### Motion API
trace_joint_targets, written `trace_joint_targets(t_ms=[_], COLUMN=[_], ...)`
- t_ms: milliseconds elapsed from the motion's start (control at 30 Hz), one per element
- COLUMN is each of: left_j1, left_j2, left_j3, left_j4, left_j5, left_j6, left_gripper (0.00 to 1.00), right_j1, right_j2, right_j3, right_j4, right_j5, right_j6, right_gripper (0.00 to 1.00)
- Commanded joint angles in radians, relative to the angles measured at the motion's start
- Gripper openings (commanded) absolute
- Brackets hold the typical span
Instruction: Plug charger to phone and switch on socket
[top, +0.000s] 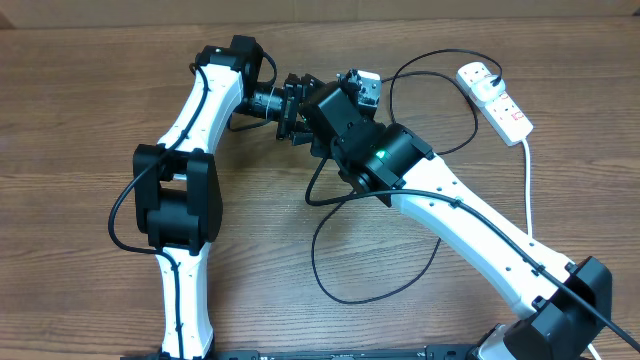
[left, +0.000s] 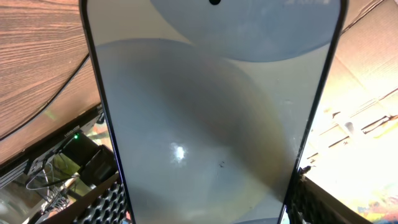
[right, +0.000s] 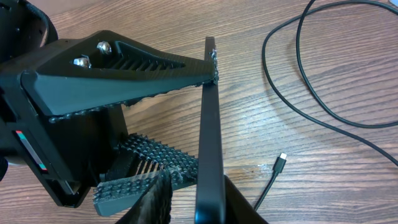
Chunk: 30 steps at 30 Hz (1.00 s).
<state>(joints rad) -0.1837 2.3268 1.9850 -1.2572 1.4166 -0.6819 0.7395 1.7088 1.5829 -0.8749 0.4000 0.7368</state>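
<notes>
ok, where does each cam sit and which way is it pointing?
Overhead: above the table, looking straight down; left arm and right arm show.
Left wrist: close against the phone screen; own fingers at the bottom corners.
Right wrist: angled down at the phone edge-on in the left gripper; charger tip beyond.
Shared: both wrist views show the phone.

The left arm (top: 200, 110) and right arm (top: 470, 225) converge, left fingers (right: 124, 68) partly open, right fingers (right: 154, 200) slightly parted.
</notes>
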Motion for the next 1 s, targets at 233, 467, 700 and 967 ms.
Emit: trace_joint_targets(t_ms=[233,467,700,967], left_j1=[-0.006,-0.007,-0.007,-0.007], left_j2=[0.009,0.009,0.009,0.009], left_j3=[0.031,0.031,0.031,0.031], left_j4=[0.001,0.001,0.001,0.001], left_j5=[0.043,0.043,0.043,0.043], left_j6=[-0.007,-0.014,-0.014,-0.014], left_gripper=[0.66,0.67,0.67,0.67], right_j1=[0.001,0.001,0.001,0.000], right_j2=[-0.003,-0.003,-0.003,-0.003], right_j3=[0.029,0.029,0.029,0.029], right_j4=[0.010,0.009,0.010,0.005], right_j5=[0.010,0.017,0.017,0.018], right_j6=[-0.005,-0.004,0.000,0.022], right_gripper=[0.18,0.15,0.11,0.04])
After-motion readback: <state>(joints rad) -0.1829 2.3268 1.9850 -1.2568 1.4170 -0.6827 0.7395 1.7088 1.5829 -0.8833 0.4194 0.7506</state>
